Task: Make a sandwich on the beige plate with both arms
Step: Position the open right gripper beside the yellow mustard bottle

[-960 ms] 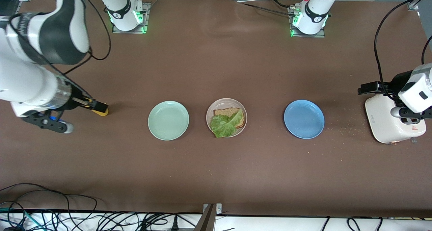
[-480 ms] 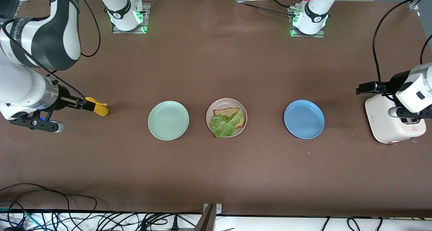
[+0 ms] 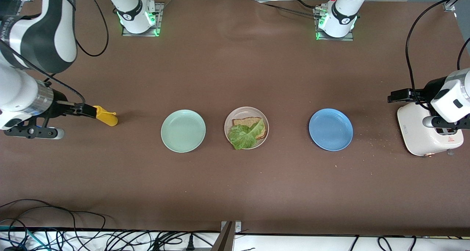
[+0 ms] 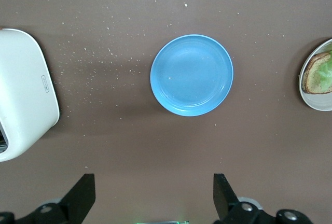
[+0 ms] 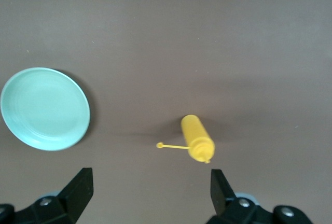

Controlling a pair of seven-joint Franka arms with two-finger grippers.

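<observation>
The beige plate (image 3: 228,123) lies mid-table between two other plates. On it is one brown bread slice (image 3: 246,121) with a green lettuce leaf (image 3: 244,135) draped over it; no slice covers the lettuce. The left wrist view catches the beige plate (image 4: 311,98) at its edge. My left gripper (image 3: 446,125) (image 4: 154,185) hangs open and empty in the air by the toaster. Toward the right arm's end of the table, my right gripper (image 3: 83,109) (image 5: 150,181) is open and empty above the table beside a yellow bottle.
A mint-green plate (image 3: 183,130) and a blue plate (image 3: 331,129) flank the beige one. A white toaster (image 3: 418,133) stands at the left arm's end, with crumbs scattered beside it. The yellow squeeze bottle (image 3: 105,117) stands upright. Cables run along the table's front edge.
The right arm has drawn back toward its end of the table, uncovering the yellow bottle. The left arm holds still by the toaster.
</observation>
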